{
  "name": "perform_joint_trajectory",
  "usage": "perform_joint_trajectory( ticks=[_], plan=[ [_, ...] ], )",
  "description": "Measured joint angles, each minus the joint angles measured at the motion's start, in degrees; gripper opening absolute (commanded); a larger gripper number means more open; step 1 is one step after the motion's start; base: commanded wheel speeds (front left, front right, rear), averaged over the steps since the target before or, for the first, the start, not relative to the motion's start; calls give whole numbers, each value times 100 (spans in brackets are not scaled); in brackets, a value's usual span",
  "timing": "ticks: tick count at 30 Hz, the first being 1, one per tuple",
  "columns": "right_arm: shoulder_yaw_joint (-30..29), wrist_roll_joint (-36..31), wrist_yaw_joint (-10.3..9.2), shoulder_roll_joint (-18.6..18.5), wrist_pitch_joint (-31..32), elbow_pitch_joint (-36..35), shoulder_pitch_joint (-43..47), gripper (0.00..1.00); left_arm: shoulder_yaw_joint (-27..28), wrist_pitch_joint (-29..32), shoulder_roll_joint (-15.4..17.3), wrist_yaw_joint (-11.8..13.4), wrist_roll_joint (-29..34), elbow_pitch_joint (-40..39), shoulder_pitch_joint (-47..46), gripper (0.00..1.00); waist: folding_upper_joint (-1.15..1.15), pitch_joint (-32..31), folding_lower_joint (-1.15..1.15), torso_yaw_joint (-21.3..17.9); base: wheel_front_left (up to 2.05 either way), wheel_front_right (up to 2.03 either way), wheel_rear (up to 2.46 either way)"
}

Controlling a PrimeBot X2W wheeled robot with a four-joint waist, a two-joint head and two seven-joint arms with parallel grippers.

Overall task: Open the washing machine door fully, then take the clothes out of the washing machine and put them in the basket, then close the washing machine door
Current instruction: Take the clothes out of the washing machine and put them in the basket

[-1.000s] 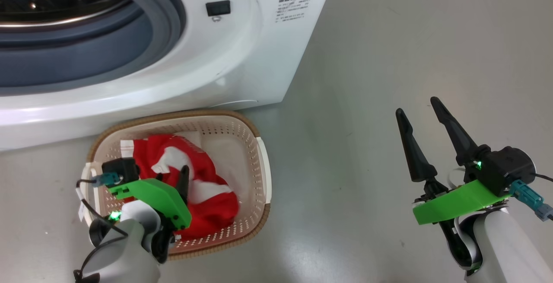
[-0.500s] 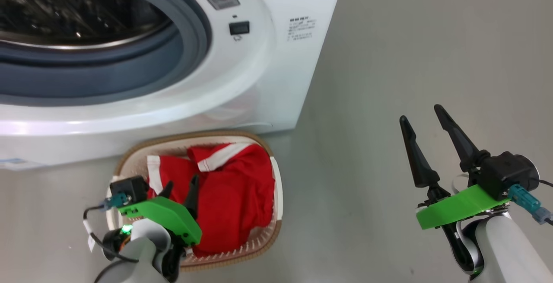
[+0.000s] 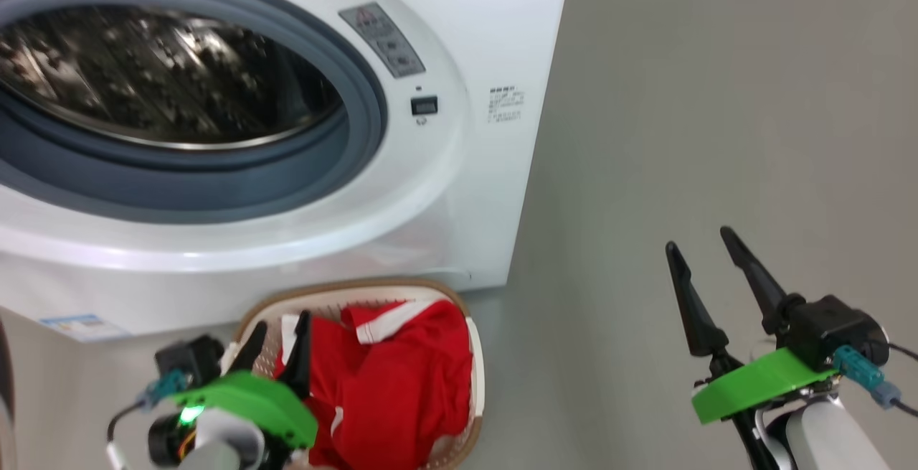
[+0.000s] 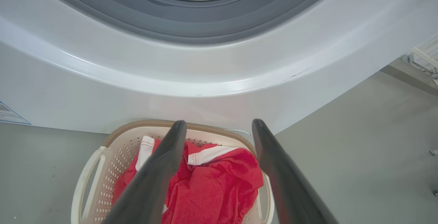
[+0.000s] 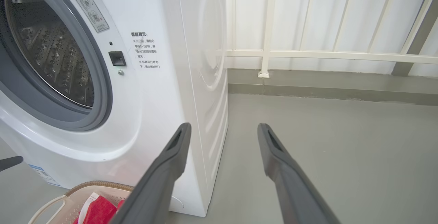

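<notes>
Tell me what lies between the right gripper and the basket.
Bare grey floor, nothing else, separates the right gripper from the basket; the head view shows it.

I note a smooth matt grey floor (image 3: 688, 111), even in tone across the open area. From the right wrist view I record a pale white panelled wall (image 5: 359, 15) at its far end. Before the wall stands a white metal railing (image 5: 325, 55): one horizontal bar crossed by slim upright posts. One post ends in a small white foot plate (image 5: 263, 75), which sits on a low grey kerb (image 5: 325, 87) running along the wall's base. A dark grey slanted beam (image 5: 414, 36) crosses the right edge. I cannot make out its fixing.
</notes>
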Motion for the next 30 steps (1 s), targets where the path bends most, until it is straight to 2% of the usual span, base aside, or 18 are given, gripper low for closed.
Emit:
perform_joint_trajectory(
  ticks=[5, 17, 30],
  plan=[
    [-8, 0, 0, 33, 0, 38, 181, 100, 425, 0, 74, 164, 422, -823, 712, 100, 0, -387, 0, 18, 0, 0, 0],
    [-120, -49, 0, 91, 0, 66, 686, 100, 1145, 0, 123, 160, 1330, -2671, 2078, 100, 0, -1185, 0, 36, 0, 0, 0],
    [-390, -71, 0, 133, 0, -148, 1116, 100, 1594, -1, 65, 146, 1699, -3688, 3004, 100, 0, -1668, 0, -31, 0, 0, 0]
  ],
)
